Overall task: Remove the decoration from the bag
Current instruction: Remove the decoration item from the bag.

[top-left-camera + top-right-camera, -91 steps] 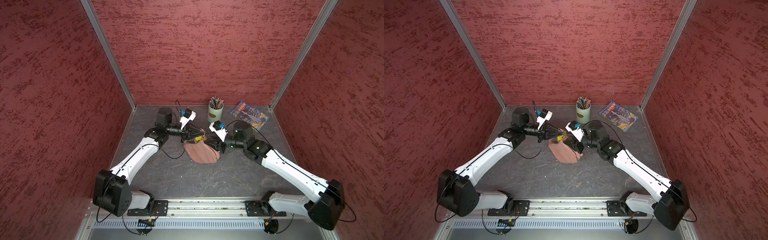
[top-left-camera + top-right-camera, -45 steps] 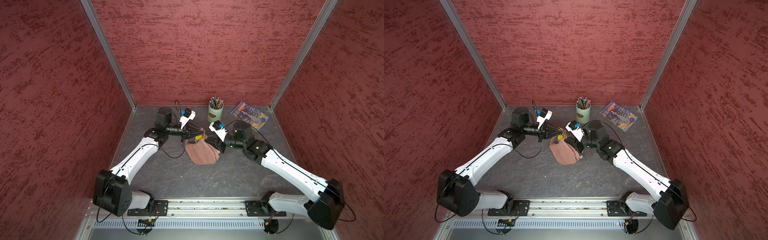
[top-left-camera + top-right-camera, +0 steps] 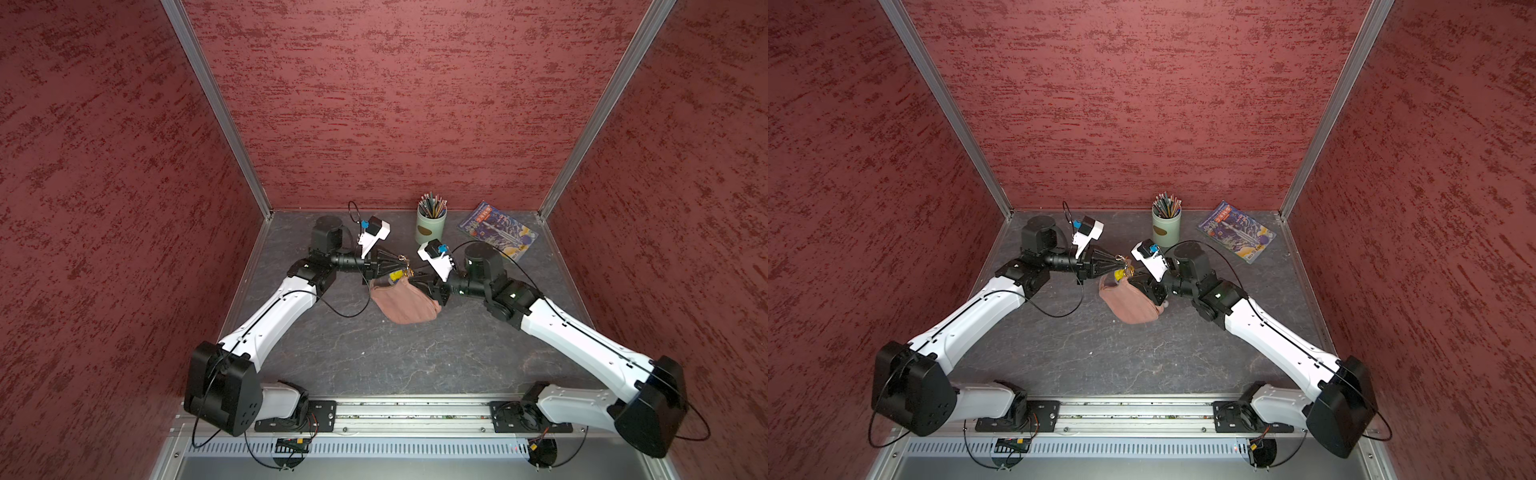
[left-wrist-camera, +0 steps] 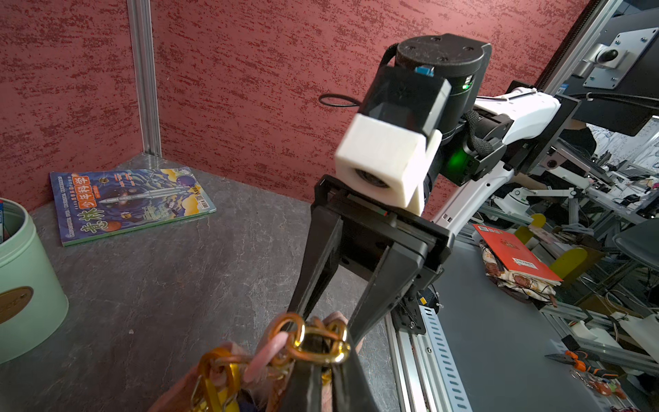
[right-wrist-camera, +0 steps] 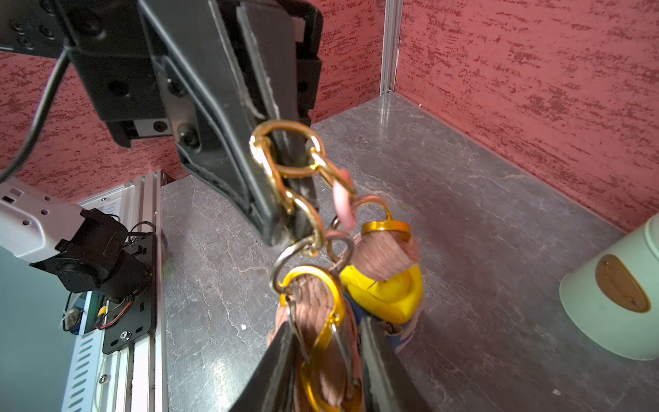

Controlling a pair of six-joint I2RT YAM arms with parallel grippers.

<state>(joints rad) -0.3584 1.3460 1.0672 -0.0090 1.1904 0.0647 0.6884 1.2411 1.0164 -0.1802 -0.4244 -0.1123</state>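
In both top views the yellow charm [image 3: 395, 275] and gold chain [image 3: 406, 268] are too small to tell how they join; whether the right gripper [image 5: 326, 326] presses the strap of the bag [image 5: 385, 257] is unclear; both wrist pictures' edges crop the pencil cup [image 5: 613, 303].

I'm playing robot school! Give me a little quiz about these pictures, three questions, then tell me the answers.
1. True or false: pencils stand in the green cup.
2. What is the left gripper pinching? A a spoon, B the gold chain, C a ball.
3. What colour is the charm hanging by the bag?
Key: 1 true; 2 B; 3 yellow.
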